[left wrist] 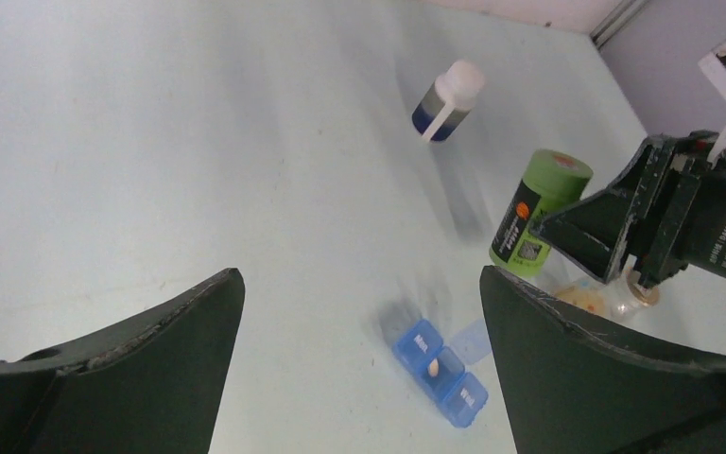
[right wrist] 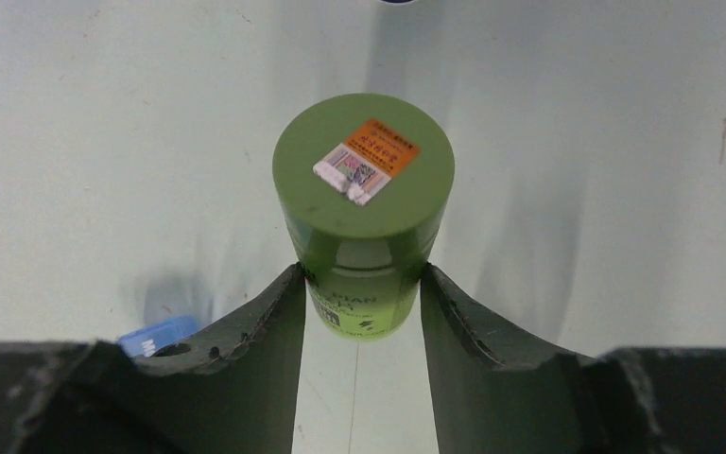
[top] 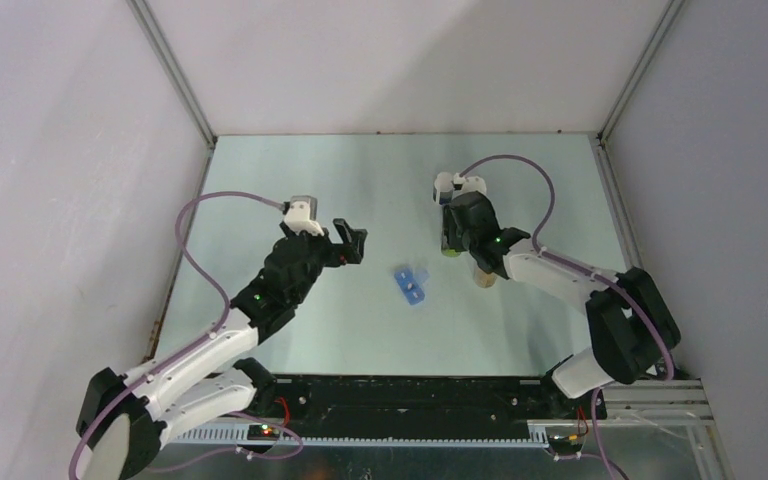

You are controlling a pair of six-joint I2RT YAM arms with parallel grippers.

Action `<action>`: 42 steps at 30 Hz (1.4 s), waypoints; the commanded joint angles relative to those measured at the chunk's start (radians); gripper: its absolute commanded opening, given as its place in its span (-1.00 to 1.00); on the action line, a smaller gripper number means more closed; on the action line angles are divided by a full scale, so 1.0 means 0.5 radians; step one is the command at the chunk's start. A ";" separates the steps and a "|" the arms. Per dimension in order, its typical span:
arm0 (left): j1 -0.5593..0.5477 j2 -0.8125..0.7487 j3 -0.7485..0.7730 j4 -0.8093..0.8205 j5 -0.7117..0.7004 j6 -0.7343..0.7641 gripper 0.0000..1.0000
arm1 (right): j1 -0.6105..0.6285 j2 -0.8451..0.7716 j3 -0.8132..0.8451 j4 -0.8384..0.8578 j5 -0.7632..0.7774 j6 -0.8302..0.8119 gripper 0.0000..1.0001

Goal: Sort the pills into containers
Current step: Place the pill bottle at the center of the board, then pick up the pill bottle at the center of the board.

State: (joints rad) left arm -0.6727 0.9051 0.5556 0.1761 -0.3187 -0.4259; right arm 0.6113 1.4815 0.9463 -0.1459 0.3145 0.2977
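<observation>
Right wrist: green bottle [right wrist: 363, 170] upright, cap up, long axis vertical, being gripped below cap by right hand [right wrist: 361, 276]; blue pill organiser [top: 412, 285], 3 compartments, nearby on bench [top: 360, 330]; left hand [top: 351, 242] wide open, empty.

Probably a robotics lab test cell: bare white walls [top: 60, 150] on aluminium posts [top: 174, 75] enclose a pale green table [top: 360, 340] with a black mounting rail [top: 410, 393].

Left end effector [top: 350, 243] gapes wide, arm bent and reaching inward; right end effector [top: 452, 240] points down, arm extended, fingers closing in a grip.
</observation>
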 commanded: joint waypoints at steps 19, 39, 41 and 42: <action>0.131 0.433 -0.072 0.169 0.491 -0.657 0.94 | -0.027 0.192 0.012 0.320 0.086 0.053 0.11; 0.134 0.485 -0.023 0.129 0.460 -0.601 0.93 | -0.270 1.041 0.917 -0.237 -0.138 -0.038 0.53; 0.134 0.489 -0.016 0.121 0.457 -0.593 0.93 | -0.269 1.076 0.964 -0.243 -0.134 -0.035 0.52; 0.134 0.492 -0.014 0.116 0.460 -0.591 0.93 | -0.269 1.096 0.991 -0.241 -0.133 -0.034 0.49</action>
State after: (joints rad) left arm -0.6117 1.1454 0.5064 0.2222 -0.0753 -0.7334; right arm 0.4808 1.9976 1.3735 -0.2562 0.2455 0.2901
